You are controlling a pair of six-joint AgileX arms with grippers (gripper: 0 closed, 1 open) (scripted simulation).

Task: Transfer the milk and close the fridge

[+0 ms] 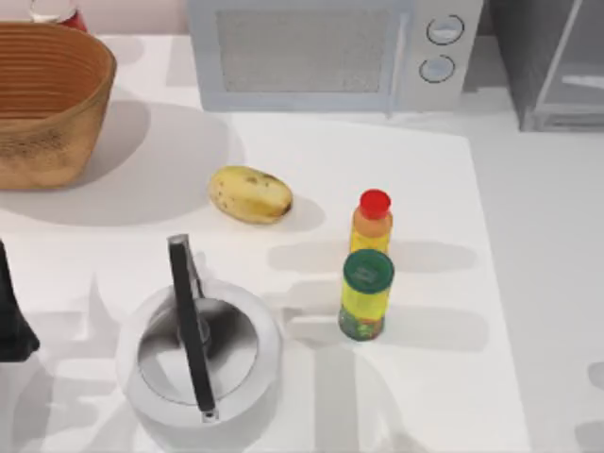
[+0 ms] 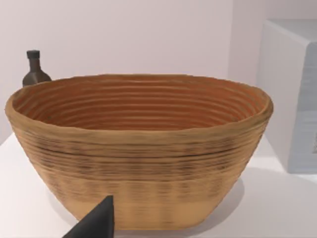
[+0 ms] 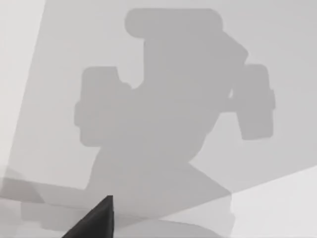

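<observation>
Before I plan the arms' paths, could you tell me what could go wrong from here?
The red-capped bottle and green-capped bottle stand upright and close together on the way toward the fridge; an arm sweeping across might topple them. The raised handle of the kettle could snag the left arm if it moves low.

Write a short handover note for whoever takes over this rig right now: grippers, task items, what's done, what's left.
Left gripper: at the table's left edge, facing the wicker basket, holding nothing. Right gripper: above bare table, holding nothing.
Fridge: back right corner, door standing open.
Milk: not located among the potato, kettle, two yellow bottles and microwave.
Done: nothing evident. Left: find and transfer the milk, close the fridge.
</observation>
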